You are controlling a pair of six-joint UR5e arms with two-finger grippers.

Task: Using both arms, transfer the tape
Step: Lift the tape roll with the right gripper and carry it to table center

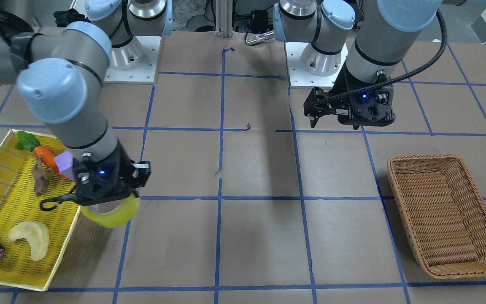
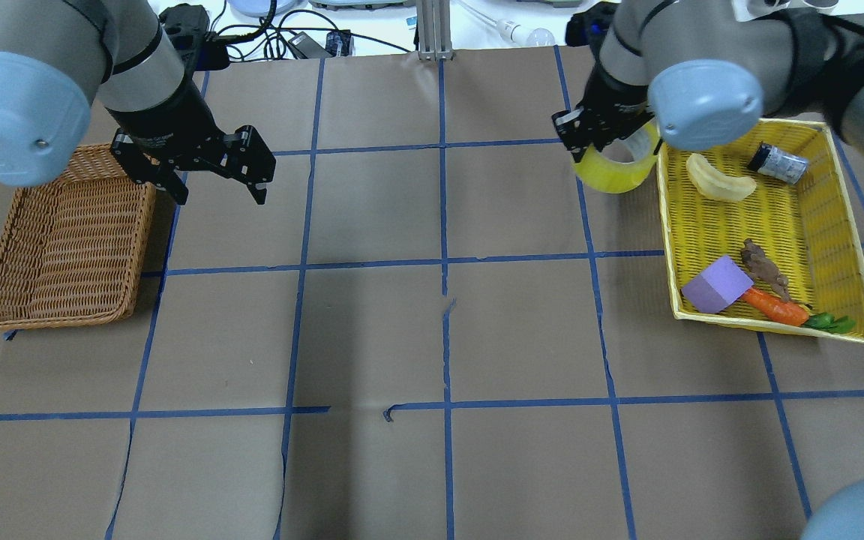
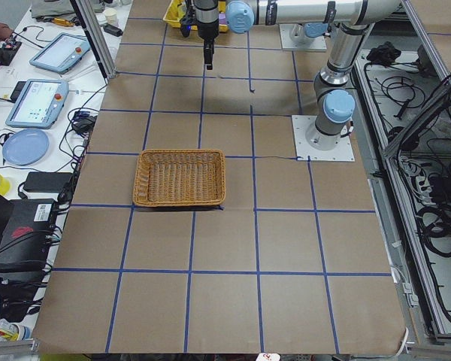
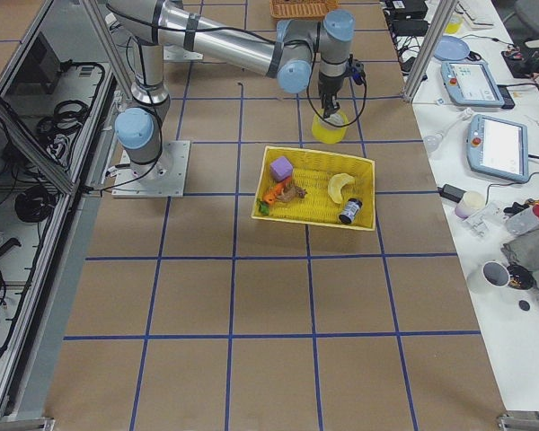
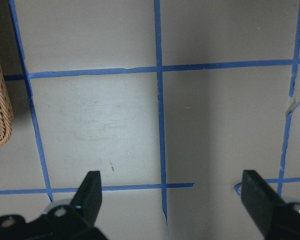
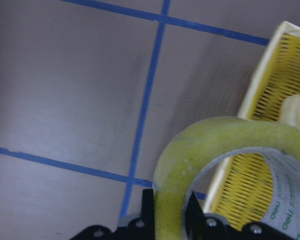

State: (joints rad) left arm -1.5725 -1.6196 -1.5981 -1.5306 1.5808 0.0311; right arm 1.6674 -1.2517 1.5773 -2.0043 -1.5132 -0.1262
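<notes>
The tape (image 2: 616, 171), a translucent yellow roll with a pale printed core, hangs in my right gripper (image 2: 597, 146). It is lifted just outside the yellow tray's inner edge. It also shows in the front view (image 1: 110, 216) and in the right wrist view (image 6: 225, 160), where the jaws pinch the roll's wall. My right gripper (image 1: 112, 185) is shut on it. My left gripper (image 2: 220, 195) is open and empty. It hovers above the table beside the wicker basket; its fingers (image 5: 90, 192) stand wide apart over bare paper.
The yellow tray (image 2: 848, 225) at my right holds a dark silvery cylinder (image 2: 777, 163), a pale curved piece (image 2: 717, 180), a purple block (image 2: 715, 283), a carrot (image 2: 773, 305) and a brown root (image 2: 766, 266). An empty wicker basket (image 2: 64, 240) stands at my left.
</notes>
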